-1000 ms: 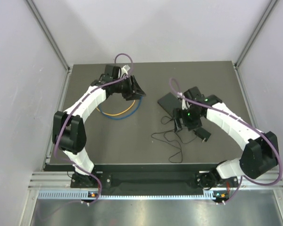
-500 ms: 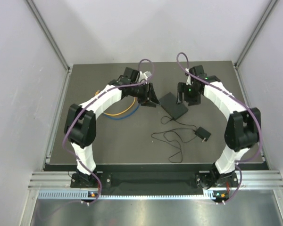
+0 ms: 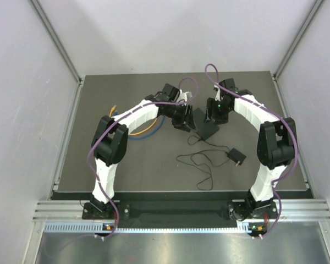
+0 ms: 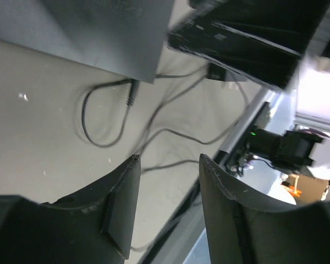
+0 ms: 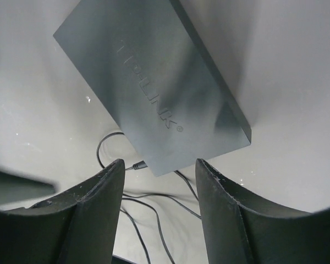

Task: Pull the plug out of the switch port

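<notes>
You're hovering left gripper [image 4: 168,165] and right gripper [image 5: 160,165] over the TP-Link switch [image 3: 207,127], ctr-far on the bench [image 3: 126,165]. Both are standing w/ jaws apart, gripping nothing. Thin-wire plug [image 5: 137,165] is sitting at switch's near edge.

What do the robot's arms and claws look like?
The left arm and the right arm look alike: white shells with chunky black joints. A thin purple cable loops along each one. A tiny green light glows near the right wrist. The left claw and the right claw each have two ridged, tapered black fingers.
</notes>
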{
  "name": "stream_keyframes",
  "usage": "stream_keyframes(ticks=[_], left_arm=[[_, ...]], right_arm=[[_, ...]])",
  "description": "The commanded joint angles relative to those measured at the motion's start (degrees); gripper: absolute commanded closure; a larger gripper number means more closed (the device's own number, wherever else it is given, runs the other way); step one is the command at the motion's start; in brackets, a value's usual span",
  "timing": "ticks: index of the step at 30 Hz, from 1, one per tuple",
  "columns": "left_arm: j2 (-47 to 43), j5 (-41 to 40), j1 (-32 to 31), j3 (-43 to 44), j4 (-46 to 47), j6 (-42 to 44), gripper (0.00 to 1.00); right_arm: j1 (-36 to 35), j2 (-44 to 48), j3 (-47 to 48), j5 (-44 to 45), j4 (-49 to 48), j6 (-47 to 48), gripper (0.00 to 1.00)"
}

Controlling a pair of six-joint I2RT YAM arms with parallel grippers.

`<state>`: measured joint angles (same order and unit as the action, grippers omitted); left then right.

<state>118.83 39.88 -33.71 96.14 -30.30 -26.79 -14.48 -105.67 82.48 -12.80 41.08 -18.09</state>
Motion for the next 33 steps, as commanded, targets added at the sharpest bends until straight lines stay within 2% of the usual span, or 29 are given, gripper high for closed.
stream_keyframes(ticks=[1,5,7,10,23,27,29,33], left_arm=[[3.0,-2.7,-1.9,1.9,2.8,1.4,0.48],[4.5,-8.2,-4.4,1.6,3.9,3.8,0.45],[4.7,-10.0,-5.3,0.3,6.0,4.5,0.47],[5.8,-9.9,-5.7,-0.2,8.0,4.1,0.54],[10.0,-12.5,-6.0,0.6,8.3,7.6,0.55],[10.3,-11.4,-6.2,0.2,8.4,8.3,0.63],[9.7,-10.6,-6.2,-0.9,8.3,8.3,0.64],[8.3,-9.0,-6.5,-3.7,9.7,7.5,0.62]], right_arm=[[0.5,-0.8,0.1,-1.5,-2.2,0.7,0.46],[0.5,-0.4,-0.2,-3.4,-2.2,0.2,0.46],[0.5,-0.2,-0.6,-3.8,-2.1,0.3,0.46],[0.4,0.5,-1.3,-3.8,-2.0,0.8,0.46],[0.5,1.7,-4.2,-5.7,-3.2,0.7,0.46],[0.4,2.5,-4.5,-5.3,-3.2,1.3,0.46],[0.3,2.8,-4.6,-4.2,-2.9,1.6,0.46],[-0.2,3.2,-4.7,-2.8,-2.8,1.8,0.46]])
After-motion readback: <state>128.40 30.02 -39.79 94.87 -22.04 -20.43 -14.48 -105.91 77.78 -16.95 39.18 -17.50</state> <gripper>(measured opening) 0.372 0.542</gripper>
